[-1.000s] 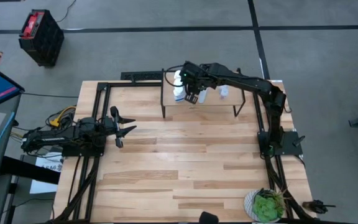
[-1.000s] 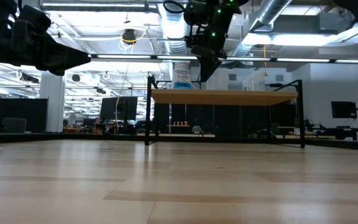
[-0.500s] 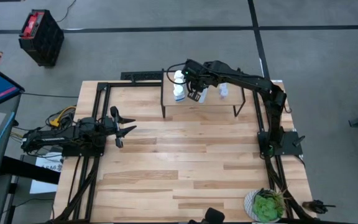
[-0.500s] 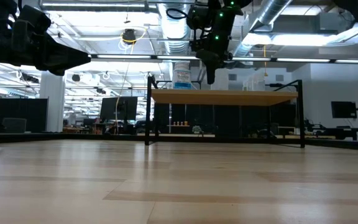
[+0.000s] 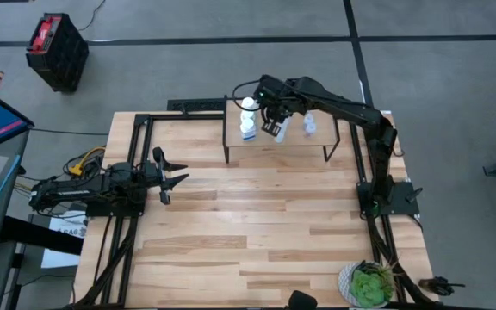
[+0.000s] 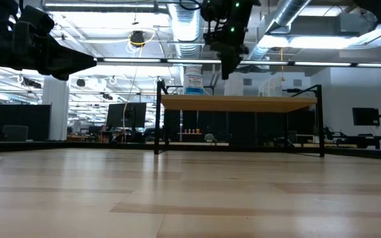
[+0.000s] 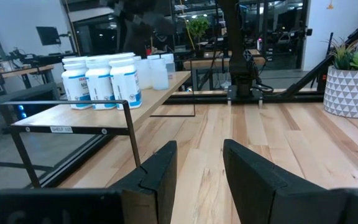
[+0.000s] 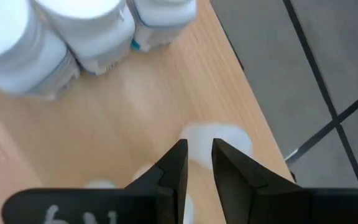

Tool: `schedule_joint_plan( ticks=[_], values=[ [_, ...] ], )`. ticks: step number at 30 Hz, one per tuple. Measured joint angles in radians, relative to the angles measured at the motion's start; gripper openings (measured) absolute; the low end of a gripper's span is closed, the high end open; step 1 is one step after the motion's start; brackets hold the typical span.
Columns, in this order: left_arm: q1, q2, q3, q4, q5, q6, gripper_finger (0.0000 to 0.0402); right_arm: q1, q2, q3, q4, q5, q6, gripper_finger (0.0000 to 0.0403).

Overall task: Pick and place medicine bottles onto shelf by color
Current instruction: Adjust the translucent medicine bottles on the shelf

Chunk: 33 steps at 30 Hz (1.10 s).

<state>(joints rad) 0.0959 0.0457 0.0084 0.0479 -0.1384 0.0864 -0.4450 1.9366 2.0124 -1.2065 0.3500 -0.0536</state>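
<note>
My right gripper (image 5: 274, 127) hangs over the shelf (image 5: 265, 148), fingers parted a little with nothing between them; in the right wrist view the two fingers (image 8: 174, 167) sit just above a pale translucent bottle (image 8: 215, 138) standing on the wood near the shelf's edge. In the low view the same gripper (image 6: 229, 66) is clearly above the shelf top (image 6: 240, 103), not touching it.

White bottles (image 5: 248, 119): a tight group at the shelf's left end, just beside my gripper; the left wrist view shows three of them (image 7: 101, 79) side by side with blue labels, and the translucent ones (image 7: 156, 70) just beyond. Another translucent bottle (image 5: 310, 126) stands farther along the shelf toward the right.

I can't spot any bottles on the table (image 5: 265, 224) itself, so sorting looks near its end or done. I judge this step as sitting between a release and a fresh grasp of the pale bottle below me; can't tell which. The next move needs either a straight lift clear without clipping the white cluster, or a small drop to close on that bottle.

My left gripper (image 5: 172, 176) waits well above the table's left side, fingers spread, empty.
</note>
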Motion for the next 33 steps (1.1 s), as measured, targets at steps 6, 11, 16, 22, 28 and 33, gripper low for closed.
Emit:
schedule_joint_plan(
  ticks=[6,11,16,22,28,33],
  values=[
    [0.000,0.000,0.000,0.000,0.000,0.000,0.0121,0.003,0.000,0.112,-0.200,-0.003,0.002,0.0097],
    [0.000,0.000,0.000,0.000,0.000,0.000,0.0121,0.007,-0.007,0.146,-0.323,-0.009,0.024,0.0097],
    [0.000,0.000,0.000,0.000,0.000,0.000,0.0121,-0.001,-0.018,0.123,-0.356,-0.088,0.006,0.0097],
    [0.000,0.000,0.000,0.000,0.000,0.000,0.0121,-0.008,-0.022,0.078,-0.364,-0.115,-0.019,0.0097],
    [0.000,0.000,0.000,0.000,0.000,0.000,0.0121,-0.015,-0.041,0.014,-0.361,-0.117,-0.023,0.0097],
    [0.000,0.000,0.000,0.000,0.000,0.000,0.0121,-0.014,-0.084,-0.068,-0.318,-0.118,-0.018,0.0097]
  ],
)
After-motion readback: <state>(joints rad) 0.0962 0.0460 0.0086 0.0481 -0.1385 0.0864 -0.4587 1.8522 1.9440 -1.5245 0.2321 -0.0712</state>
